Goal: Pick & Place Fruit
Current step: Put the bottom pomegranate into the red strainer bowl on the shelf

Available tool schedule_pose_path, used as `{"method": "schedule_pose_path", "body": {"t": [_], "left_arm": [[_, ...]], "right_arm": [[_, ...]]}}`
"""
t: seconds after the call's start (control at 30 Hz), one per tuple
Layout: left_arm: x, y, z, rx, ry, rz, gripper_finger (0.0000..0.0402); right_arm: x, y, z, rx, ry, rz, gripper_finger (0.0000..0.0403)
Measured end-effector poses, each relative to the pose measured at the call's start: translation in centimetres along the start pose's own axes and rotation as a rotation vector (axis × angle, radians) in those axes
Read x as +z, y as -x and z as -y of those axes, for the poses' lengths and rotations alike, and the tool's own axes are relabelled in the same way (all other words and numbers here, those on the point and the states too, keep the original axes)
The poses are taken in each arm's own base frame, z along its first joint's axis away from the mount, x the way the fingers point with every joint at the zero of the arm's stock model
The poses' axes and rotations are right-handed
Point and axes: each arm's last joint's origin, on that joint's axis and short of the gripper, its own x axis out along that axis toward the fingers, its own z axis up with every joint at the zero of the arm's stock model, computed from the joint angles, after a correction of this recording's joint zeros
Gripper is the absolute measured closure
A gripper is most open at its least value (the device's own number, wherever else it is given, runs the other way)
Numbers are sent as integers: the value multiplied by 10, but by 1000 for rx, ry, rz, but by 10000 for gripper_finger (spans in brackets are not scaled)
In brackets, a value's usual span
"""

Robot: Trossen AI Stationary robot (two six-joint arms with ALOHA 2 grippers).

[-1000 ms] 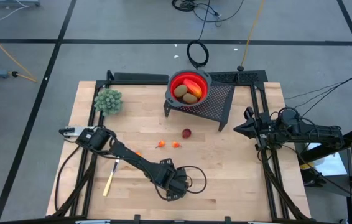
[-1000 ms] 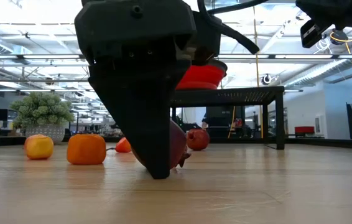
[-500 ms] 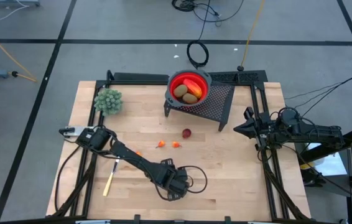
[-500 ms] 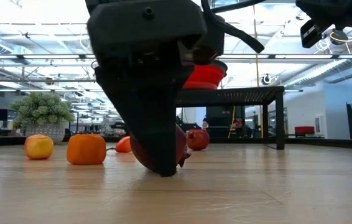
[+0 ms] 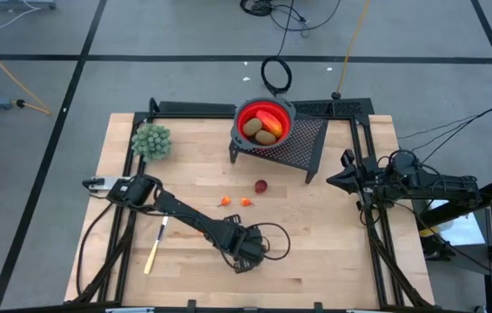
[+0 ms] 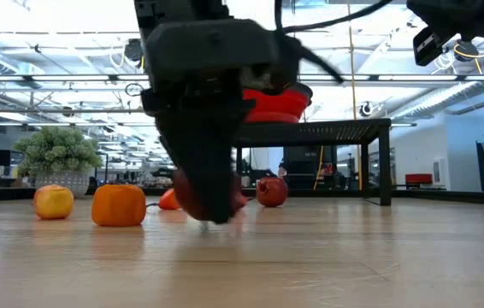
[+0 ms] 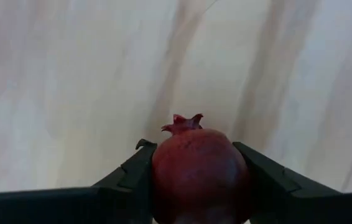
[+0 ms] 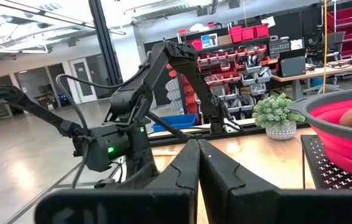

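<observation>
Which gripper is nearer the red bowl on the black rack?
Right. The right gripper waits just beside the rack holding the red bowl; the left gripper is far down the table's front, closing around a dark red fruit.

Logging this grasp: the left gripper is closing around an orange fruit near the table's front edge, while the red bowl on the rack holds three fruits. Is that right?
Not quite. The left gripper has a dark red, pomegranate-like fruit between its fingers, not an orange one; the left wrist view shows it. The rest stands: it is near the table's front edge, and the red bowl on the rack holds three fruits.

Wooden table (image 5: 315, 226) — on it: dark red ball (image 5: 261, 185), 2 orange bits (image 5: 236, 202), yellow-handled knife (image 5: 154, 252), green clump (image 5: 151, 140), black rack (image 5: 302, 139).
</observation>
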Motion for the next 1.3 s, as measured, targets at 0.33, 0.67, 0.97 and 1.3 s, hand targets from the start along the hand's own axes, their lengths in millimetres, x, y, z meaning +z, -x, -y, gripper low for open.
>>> {"method": "schedule_pose_path", "body": {"t": [0.33, 0.67, 0.97, 1.3], "left_arm": [[13, 71, -38, -37, 80, 73, 220], [33, 179, -60, -307, 105, 552, 219], [34, 249, -56, -460, -76, 991, 218], [39, 280, -47, -686, -270, 1269, 218]], "right_arm": [[0, 0, 0, 0, 0, 0, 403], [0, 0, 0, 0, 0, 0, 403], [0, 0, 0, 0, 0, 0, 403], [0, 0, 0, 0, 58, -1, 403]]}}
